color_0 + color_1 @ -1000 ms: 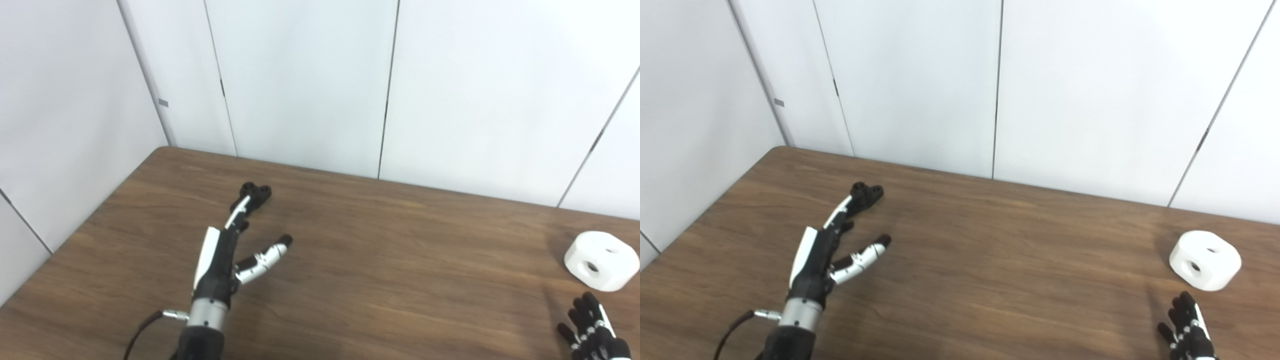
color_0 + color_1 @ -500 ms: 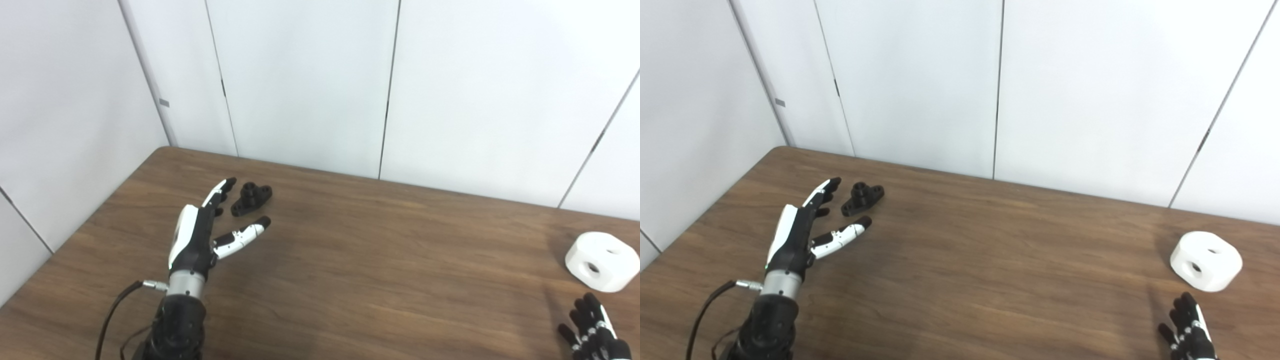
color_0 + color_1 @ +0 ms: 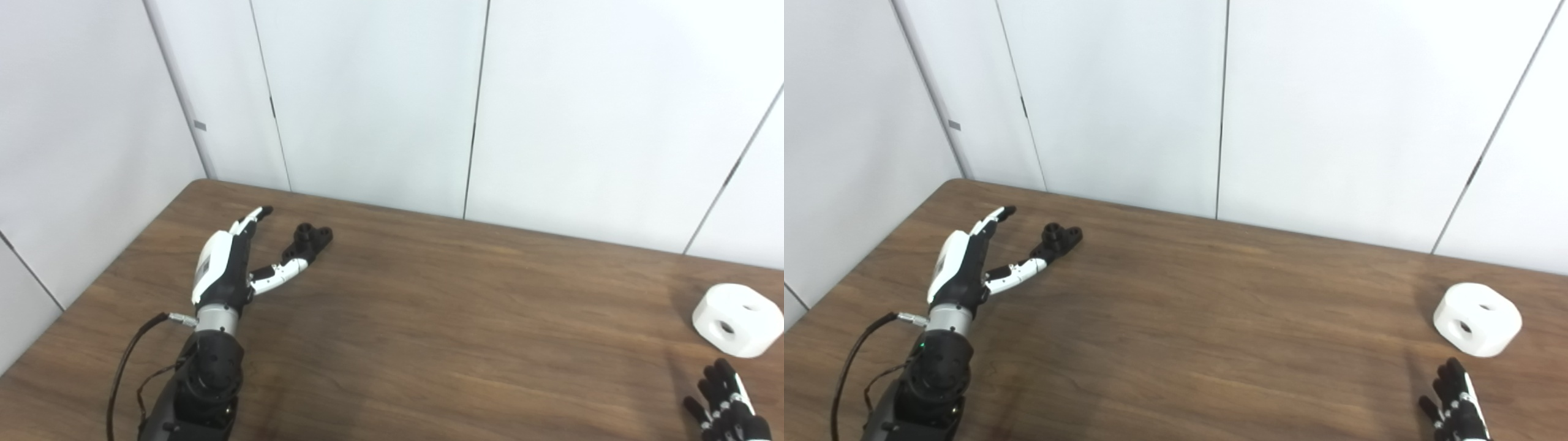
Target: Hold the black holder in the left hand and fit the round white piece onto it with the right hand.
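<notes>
The small black holder (image 3: 310, 239) lies on the brown table (image 3: 441, 306) at the far left. My left hand (image 3: 229, 264) is open just left of it, fingers stretched toward the back edge and the thumb tip reaching the holder's near end; contact is unclear. The round white piece (image 3: 737, 319), with holes in its top and side, rests at the far right. My right hand (image 3: 726, 401) shows only at the bottom right corner, below the white piece and apart from it, fingers spread and holding nothing.
White wall panels (image 3: 380, 104) stand behind the table's back edge and along its left side. A black cable (image 3: 125, 367) loops from my left wrist. Bare wood spans the width between the two parts.
My left hand has moved left and farther back, from covering the holder to lying beside it with the thumb at its near end. The right hand and both parts have stayed put.
</notes>
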You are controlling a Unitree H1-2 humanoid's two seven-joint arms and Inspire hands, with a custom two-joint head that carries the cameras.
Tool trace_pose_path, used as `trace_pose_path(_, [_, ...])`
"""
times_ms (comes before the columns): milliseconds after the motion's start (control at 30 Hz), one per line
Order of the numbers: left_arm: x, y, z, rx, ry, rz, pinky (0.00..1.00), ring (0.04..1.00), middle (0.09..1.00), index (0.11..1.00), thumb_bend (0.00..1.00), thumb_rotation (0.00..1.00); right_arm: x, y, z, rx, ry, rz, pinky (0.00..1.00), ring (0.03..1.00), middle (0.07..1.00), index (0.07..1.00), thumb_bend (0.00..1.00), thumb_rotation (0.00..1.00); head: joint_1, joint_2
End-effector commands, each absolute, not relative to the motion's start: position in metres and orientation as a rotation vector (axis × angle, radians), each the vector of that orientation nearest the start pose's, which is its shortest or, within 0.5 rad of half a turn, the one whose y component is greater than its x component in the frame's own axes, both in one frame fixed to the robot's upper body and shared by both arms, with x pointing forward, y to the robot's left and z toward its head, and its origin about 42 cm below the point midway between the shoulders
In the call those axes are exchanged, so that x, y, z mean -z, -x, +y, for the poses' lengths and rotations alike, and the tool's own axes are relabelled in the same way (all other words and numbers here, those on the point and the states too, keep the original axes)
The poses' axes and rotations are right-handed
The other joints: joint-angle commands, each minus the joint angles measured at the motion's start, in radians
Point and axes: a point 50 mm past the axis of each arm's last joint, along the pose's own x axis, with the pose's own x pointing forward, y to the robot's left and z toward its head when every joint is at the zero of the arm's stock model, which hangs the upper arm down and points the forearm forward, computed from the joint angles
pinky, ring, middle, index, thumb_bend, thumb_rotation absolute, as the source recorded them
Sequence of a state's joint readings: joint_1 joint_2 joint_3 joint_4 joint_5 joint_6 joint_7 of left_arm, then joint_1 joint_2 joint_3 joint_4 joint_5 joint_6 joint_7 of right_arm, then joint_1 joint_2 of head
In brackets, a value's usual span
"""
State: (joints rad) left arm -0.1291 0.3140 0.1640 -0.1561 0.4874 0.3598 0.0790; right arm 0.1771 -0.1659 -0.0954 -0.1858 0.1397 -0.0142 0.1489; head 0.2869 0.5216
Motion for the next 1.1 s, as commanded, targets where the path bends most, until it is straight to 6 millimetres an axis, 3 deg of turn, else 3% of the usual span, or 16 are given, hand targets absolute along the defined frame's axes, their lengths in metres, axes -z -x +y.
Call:
trace_pose_path(0, [-0.211,-0.327,0.361,-0.457,-0.820,-0.059,0.92,0.974,0.925,0.888,0.84,0.38,-0.103,-0.214,-0.289,-0.036,0.065,0.031,1.00,1.000,1.000,0.999,0.64,1.00,-0.002,0.002])
trace_pose_path(200, [-0.205,-0.347,0.367,-0.452,-0.869,-0.015,0.93,0.982,0.937,0.896,0.87,0.42,-0.104,-0.213,-0.288,-0.038,0.081,0.033,1.00,1.000,1.000,0.995,0.63,1.00,-0.009,0.005])
trace_pose_path(300, [-0.201,-0.357,0.369,-0.443,-0.923,-0.012,0.99,0.964,0.925,0.881,0.89,0.46,-0.103,-0.213,-0.288,-0.038,0.085,0.027,1.00,1.000,1.000,0.993,0.62,1.00,-0.013,0.006])
trace_pose_path(700, [-0.189,-0.388,0.367,-0.434,-0.951,0.032,1.00,0.954,0.918,0.858,0.89,0.37,-0.105,-0.209,-0.286,-0.035,0.068,0.033,1.00,1.000,0.996,0.988,0.62,1.00,-0.018,0.014])
trace_pose_path(1067, [-0.185,-0.414,0.369,-0.434,-1.022,0.078,0.99,0.948,0.906,0.856,0.90,0.42,-0.105,-0.207,-0.285,-0.037,0.076,0.011,1.00,0.998,0.981,0.971,0.60,1.00,-0.026,0.019])
